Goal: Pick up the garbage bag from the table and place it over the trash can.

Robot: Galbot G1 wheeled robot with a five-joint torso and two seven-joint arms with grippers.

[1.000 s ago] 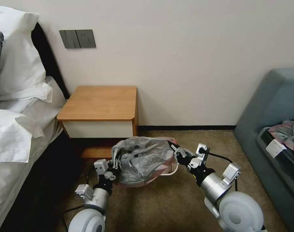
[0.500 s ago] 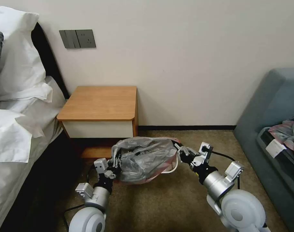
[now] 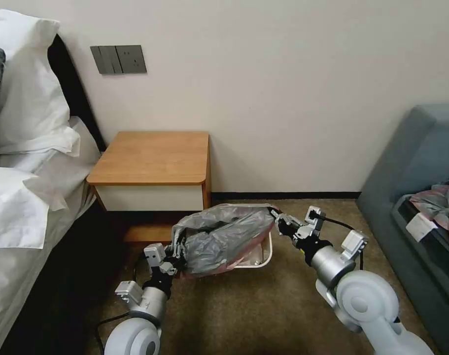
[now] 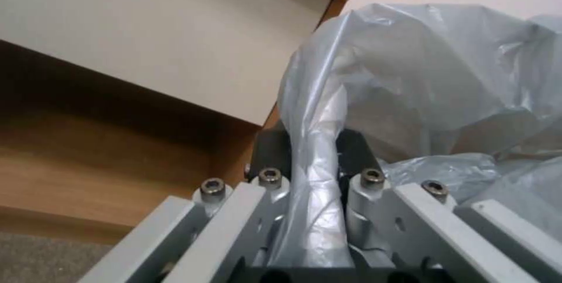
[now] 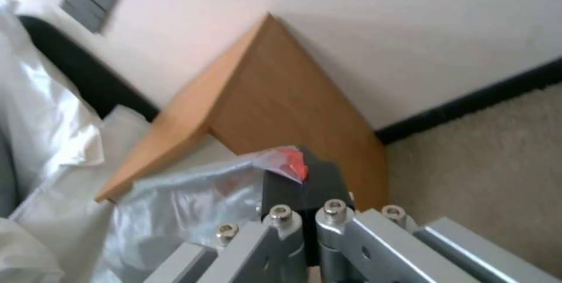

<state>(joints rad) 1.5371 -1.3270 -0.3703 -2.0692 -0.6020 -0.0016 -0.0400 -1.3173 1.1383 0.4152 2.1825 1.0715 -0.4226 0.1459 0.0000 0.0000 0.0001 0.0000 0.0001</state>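
The garbage bag (image 3: 224, 236), wrinkly grey plastic with a pink edge, is stretched between both grippers low over the carpet. My left gripper (image 3: 177, 252) is shut on its left side; a bunched strip of garbage bag (image 4: 316, 155) runs between the fingers. My right gripper (image 3: 277, 221) is shut on the right edge, where the pink rim of the garbage bag (image 5: 287, 162) sticks out past the pads. Under the plastic, the cream trash can (image 3: 264, 256) shows its right rim and corner. The table (image 3: 153, 158), a wooden nightstand, stands just behind with a bare top.
A bed with white pillows (image 3: 22, 148) runs along the left. A grey sofa (image 3: 416, 197) at the right holds a grey-and-pink plastic heap with a white label (image 3: 421, 224). Brown carpet (image 3: 254, 305) lies open in front of the bin.
My right gripper has pulled the bag's edge to the right, stretching the plastic wider and uncovering the bin's right rim. The left gripper has hardly moved.
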